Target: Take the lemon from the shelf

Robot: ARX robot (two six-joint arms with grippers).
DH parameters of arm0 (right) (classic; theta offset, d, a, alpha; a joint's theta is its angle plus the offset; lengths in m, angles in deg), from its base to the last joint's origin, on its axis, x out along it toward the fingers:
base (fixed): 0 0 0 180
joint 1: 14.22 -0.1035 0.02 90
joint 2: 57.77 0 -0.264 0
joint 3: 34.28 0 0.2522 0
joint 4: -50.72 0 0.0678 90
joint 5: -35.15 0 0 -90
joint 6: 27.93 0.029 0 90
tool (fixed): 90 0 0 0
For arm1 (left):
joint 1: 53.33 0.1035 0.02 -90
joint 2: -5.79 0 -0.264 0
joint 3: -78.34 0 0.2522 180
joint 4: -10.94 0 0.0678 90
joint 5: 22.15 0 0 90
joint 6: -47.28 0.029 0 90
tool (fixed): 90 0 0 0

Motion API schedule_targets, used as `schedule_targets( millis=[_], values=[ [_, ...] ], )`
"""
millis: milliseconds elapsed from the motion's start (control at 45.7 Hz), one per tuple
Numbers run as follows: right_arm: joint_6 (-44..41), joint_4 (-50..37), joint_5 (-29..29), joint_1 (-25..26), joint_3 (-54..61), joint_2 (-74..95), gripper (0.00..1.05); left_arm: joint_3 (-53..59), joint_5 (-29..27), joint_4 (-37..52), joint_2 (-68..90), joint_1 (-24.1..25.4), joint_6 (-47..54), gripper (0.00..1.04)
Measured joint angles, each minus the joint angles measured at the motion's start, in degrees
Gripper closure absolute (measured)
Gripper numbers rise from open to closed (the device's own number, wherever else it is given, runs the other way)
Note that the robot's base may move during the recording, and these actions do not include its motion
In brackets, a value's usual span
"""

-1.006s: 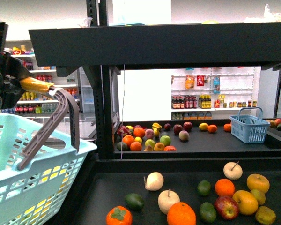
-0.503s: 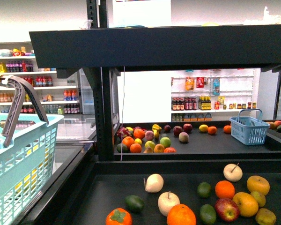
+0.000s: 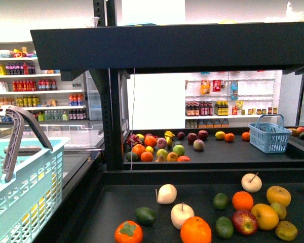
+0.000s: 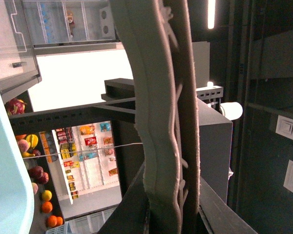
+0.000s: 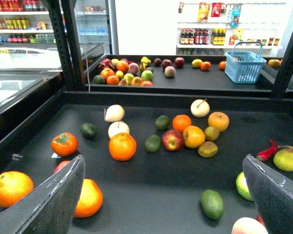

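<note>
Front view: the black shelf (image 3: pixel 167 48) fills the frame, with loose fruit on its lower tray. A large orange (image 3: pixel 195 230) lies at the tray's near edge. Well off to the right of it, past a red apple (image 3: pixel 244 223), sits a dull yellow oval fruit that seems to be the lemon (image 3: pixel 286 230). To the left of the orange, beyond the shelf's side, a teal basket (image 3: pixel 20 192) stands with its grey handle (image 3: pixel 15 136) raised. Neither claw shows here.

Left wrist view: the handle (image 4: pixel 161 122) runs through the frame very close up, and a strip of the teal basket (image 4: pixel 5 161) shows at the edge. The left claw itself cannot be made out – whether it grips the handle cannot be told.

Right wrist view: the right claw (image 5: pixel 162 161) hangs above the shelf (image 5: pixel 136 97) with its 2 fingers (image 5: pixel 63 195) spread wide and nothing between them. The orange (image 5: pixel 122 146) lies beyond the claw – the lemon (image 5: pixel 207 148) rests further along the tray, just beside a yellow-orange fruit (image 5: pixel 194 136), apart from both fingers
</note>
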Motion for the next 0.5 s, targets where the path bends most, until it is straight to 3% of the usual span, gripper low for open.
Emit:
schedule_targets(
  millis=[503],
  values=[
    [0.0, 0.0, 0.0, 0.0, 0.0, 0.0, 0.08, 2.4, 5.1, 0.4, -0.5, 2.5, -0.2, 0.94]
  ],
)
